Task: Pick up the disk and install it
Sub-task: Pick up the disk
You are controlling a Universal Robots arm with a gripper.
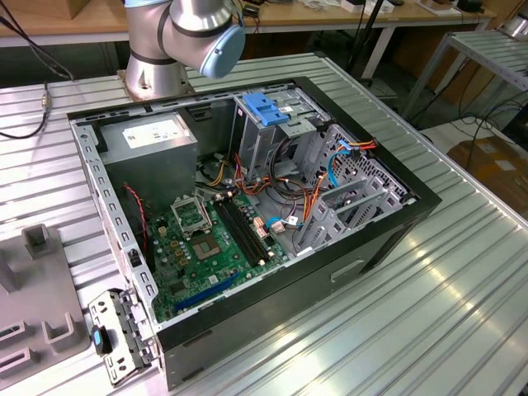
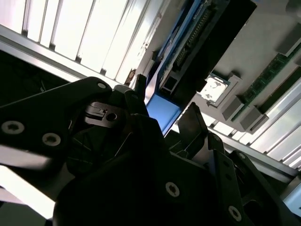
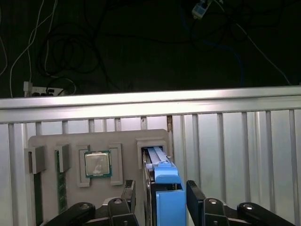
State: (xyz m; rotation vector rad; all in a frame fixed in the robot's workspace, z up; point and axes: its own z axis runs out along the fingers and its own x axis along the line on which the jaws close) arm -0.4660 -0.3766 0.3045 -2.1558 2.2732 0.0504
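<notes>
The disk [image 3: 165,190] stands on edge in a slot of the grey parts tray [image 3: 127,136], with its blue carrier rail facing up. My gripper [image 3: 162,189] is right over it. One black finger [image 3: 129,195] is on each side of the carrier, with a thin gap showing on both sides, so the gripper is open. In the second wrist view the blue rail of the disk [image 2: 162,110] sits between the same fingers of the gripper [image 2: 164,112]. The open computer case [image 1: 247,206] lies on the table in the exterior view.
The tray also holds a processor chip [image 3: 98,164] and memory sticks [image 3: 60,183] beside the disk slot. A blue-handled bracket [image 1: 266,107] tops the grey drive cage in the case. Cables bunch beside the motherboard [image 1: 214,239]. The slatted metal table [image 1: 429,297] extends around the case.
</notes>
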